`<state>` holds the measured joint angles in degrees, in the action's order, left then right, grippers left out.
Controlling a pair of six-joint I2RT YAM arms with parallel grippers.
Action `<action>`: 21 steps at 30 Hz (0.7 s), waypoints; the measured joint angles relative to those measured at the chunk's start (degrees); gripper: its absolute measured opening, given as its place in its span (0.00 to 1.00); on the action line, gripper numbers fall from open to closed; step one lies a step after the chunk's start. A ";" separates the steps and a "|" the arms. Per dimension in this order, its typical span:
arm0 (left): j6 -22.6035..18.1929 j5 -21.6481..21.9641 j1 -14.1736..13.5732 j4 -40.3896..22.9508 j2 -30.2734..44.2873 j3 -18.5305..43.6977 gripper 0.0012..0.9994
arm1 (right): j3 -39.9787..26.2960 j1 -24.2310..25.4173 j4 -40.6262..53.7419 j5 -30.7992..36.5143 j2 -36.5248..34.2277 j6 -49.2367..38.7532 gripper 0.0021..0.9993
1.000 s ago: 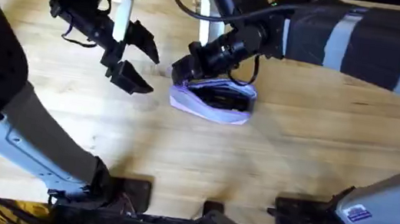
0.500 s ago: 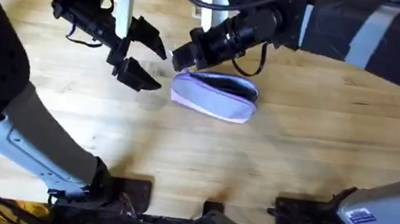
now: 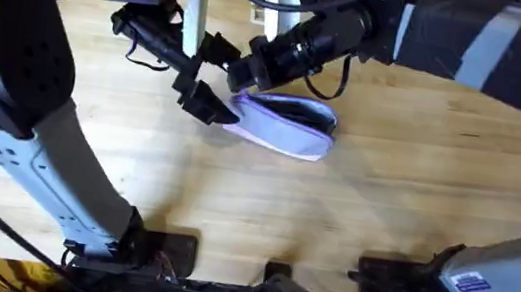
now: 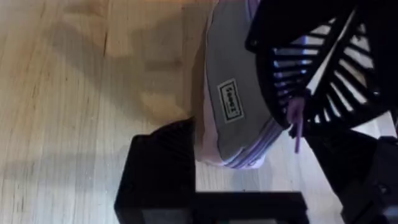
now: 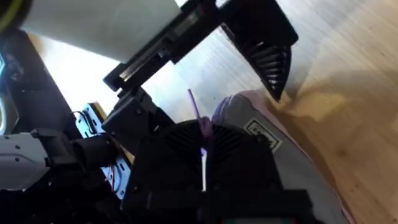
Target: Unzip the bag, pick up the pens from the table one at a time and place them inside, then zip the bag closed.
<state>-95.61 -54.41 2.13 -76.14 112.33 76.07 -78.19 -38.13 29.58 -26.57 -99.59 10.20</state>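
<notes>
The lavender bag (image 3: 283, 126) lies on the table (image 3: 407, 185) at centre, a dark slit along its top. My right gripper (image 3: 242, 75) is at the bag's left end, shut on the purple zipper pull (image 5: 196, 121), which also shows as the pull (image 4: 296, 124) in the left wrist view. My left gripper (image 3: 218, 82) stands open at that same end, one black finger (image 4: 155, 168) against the bag's side (image 4: 230, 106). The pens are hidden.
A white upright piece is part of the left arm's gripper. Both arm bases line the front edge. Bare wood lies to the right of the bag and in front of it.
The left gripper has moved right, up to the bag's left end. The right gripper drew the pull up and toward the back early on and the bag's mouth narrowed; it has barely moved since.
</notes>
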 joint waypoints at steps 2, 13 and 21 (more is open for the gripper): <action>0.01 -0.02 -0.52 -0.11 0.00 0.00 0.91 | 0.00 0.00 -0.02 0.00 0.00 0.00 0.03; -0.04 -0.22 -1.09 0.18 0.00 0.00 0.04 | -0.49 3.93 3.98 -0.48 0.00 -0.25 0.03; -0.02 -3.04 -1.92 0.76 0.00 0.00 0.04 | -0.76 17.14 16.40 -0.46 0.00 -1.55 0.03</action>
<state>-95.64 -57.45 0.21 -75.37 112.33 76.07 -78.96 -20.99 45.98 -27.03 -99.59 8.64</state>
